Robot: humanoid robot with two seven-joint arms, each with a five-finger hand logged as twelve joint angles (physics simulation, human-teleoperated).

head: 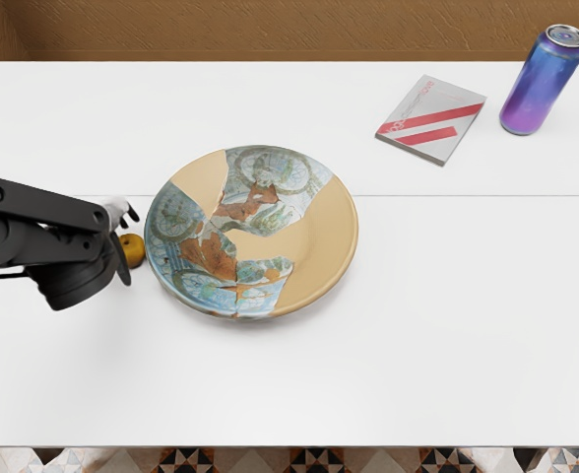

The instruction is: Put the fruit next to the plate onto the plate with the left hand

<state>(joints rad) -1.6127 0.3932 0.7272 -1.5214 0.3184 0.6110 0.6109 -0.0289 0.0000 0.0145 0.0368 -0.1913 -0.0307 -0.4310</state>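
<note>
A small orange-brown fruit (pixel 133 249) lies on the white table just left of the plate's rim. The plate (pixel 335 219) is large and tan with blue, orange and green painted patterns, and nothing lies on it. My left hand (pixel 120 239) comes in from the left edge on a black arm and sits right against the fruit's left side. Its dark fingers (pixel 122 264) are open beside the fruit, hiding little of it. The fingers do not grip the fruit. The fruit rests on the table.
A grey book with red stripes (pixel 430 119) lies at the back right. A purple-blue can (pixel 543 81) stands at the far right corner. The table's front edge runs along the bottom.
</note>
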